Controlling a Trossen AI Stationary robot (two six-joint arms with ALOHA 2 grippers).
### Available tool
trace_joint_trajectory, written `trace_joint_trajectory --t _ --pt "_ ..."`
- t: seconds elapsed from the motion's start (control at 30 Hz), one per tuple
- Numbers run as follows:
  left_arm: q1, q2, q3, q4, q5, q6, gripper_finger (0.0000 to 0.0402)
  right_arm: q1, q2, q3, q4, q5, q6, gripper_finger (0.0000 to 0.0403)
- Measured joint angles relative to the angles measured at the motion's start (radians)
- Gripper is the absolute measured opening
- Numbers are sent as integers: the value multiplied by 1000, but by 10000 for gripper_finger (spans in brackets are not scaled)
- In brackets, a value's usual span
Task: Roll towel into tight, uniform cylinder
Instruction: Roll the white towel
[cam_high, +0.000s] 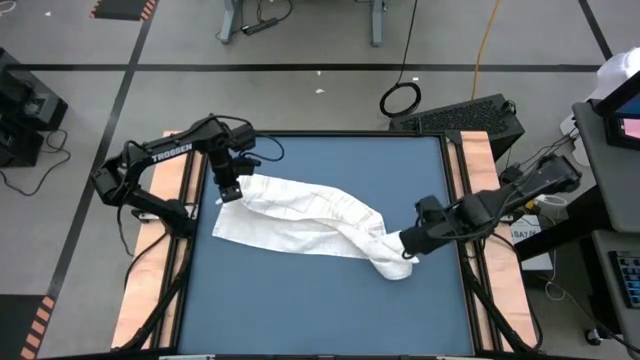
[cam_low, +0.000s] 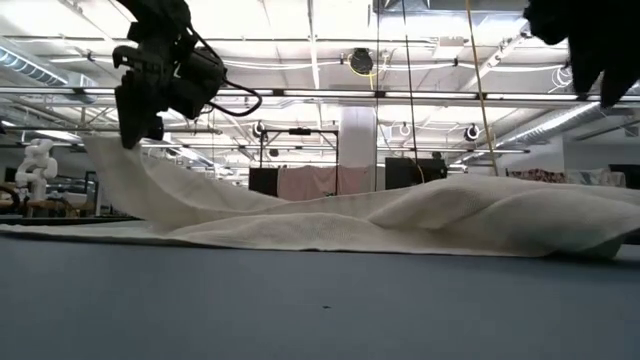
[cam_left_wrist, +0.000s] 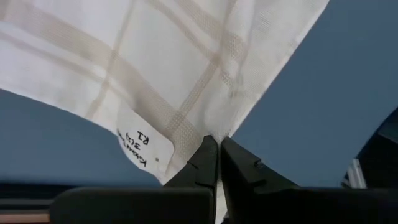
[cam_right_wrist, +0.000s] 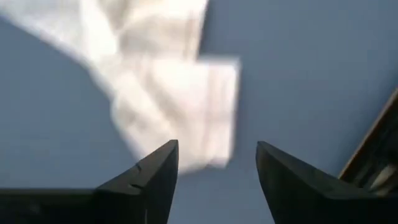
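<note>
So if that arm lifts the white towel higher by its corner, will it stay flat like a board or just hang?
Probably just hang. The left gripper is shut on a corner of the towel, and the cloth already sags from there to the table. It looks light, and its wrinkled folds near the open right gripper suggest that pushing bunches it rather than slides it.

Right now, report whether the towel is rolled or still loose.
Loose, not rolled. The towel lies crumpled across the blue table, one corner lifted by the shut left gripper; the open right gripper hangs above its other end.
</note>
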Motion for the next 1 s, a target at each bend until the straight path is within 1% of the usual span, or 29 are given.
trace_joint_trajectory --t 0.03,0.1,0.23,0.33,0.47,0.6,0.67,0.77,0.9,0.93,1.0 --pt "0 0 0 3 -4 1 12 -13 2 -16 6 11 -10 199" --pt "0 0 0 7 -6 0 12 -38 4 -69 73 -2 -30 191" --pt "0 0 0 7 -8 -8 12 -68 5 -223 301 -84 8 173" --pt "-1 0 0 16 -9 -8 12 -89 5 -345 518 -105 93 164" --pt "-1 0 0 22 -9 -14 12 -119 14 -460 717 -84 210 163" --pt "-1 0 0 26 -9 -39 12 -136 48 -503 744 -73 203 161" --pt "-1 0 0 26 -9 -42 13 -140 67 -503 744 -107 153 148" --pt "-1 0 0 26 -9 -43 13 -131 78 -503 771 -134 118 103" --pt "-1 0 0 11 -24 -44 13 -122 68 -486 759 -140 104 20" --pt "-1 0 0 0 -24 -45 13 -122 59 -474 757 -141 95 10" --pt "-1 0 6 -37 -24 -45 13 -123 41 -432 737 -143 83 11"
